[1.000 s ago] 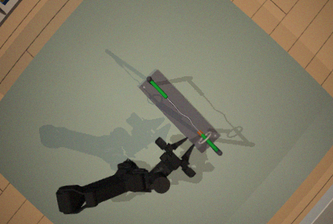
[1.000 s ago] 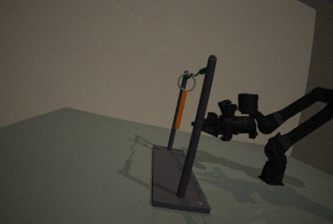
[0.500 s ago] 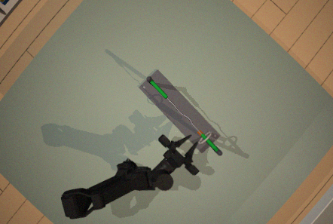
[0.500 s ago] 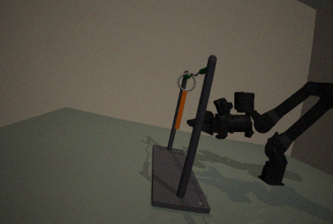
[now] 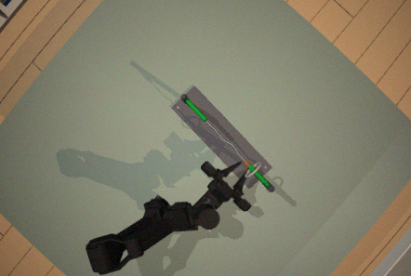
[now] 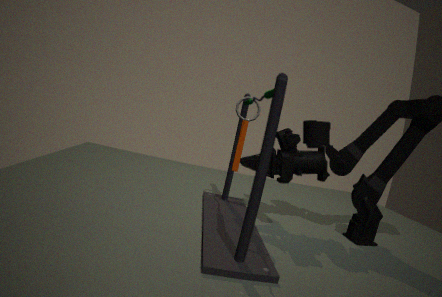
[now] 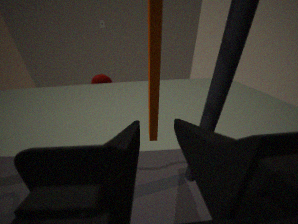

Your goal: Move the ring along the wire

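Note:
The ring (image 5: 258,164) (image 6: 236,109) hangs on the green part (image 5: 263,180) next to one post (image 5: 271,189) (image 6: 228,182) (image 7: 227,65), with the wire through it. Its orange handle (image 5: 246,164) (image 6: 240,145) (image 7: 155,65) hangs down. My gripper (image 5: 243,167) (image 6: 242,161) (image 7: 156,124) is partly open and holds nothing. Its fingertips are at the handle's lower part; in the wrist view the handle's end shows between them. Whether a finger touches it cannot be told. The grey wire (image 5: 223,140) runs above to the other green part (image 5: 195,109) (image 6: 270,94).
The other post (image 5: 184,98) (image 6: 261,165) stands at the far end of the grey base (image 6: 212,250). In the wrist view the near post rises just right of the handle, behind the right finger. A red round object (image 7: 101,79) shows in the background.

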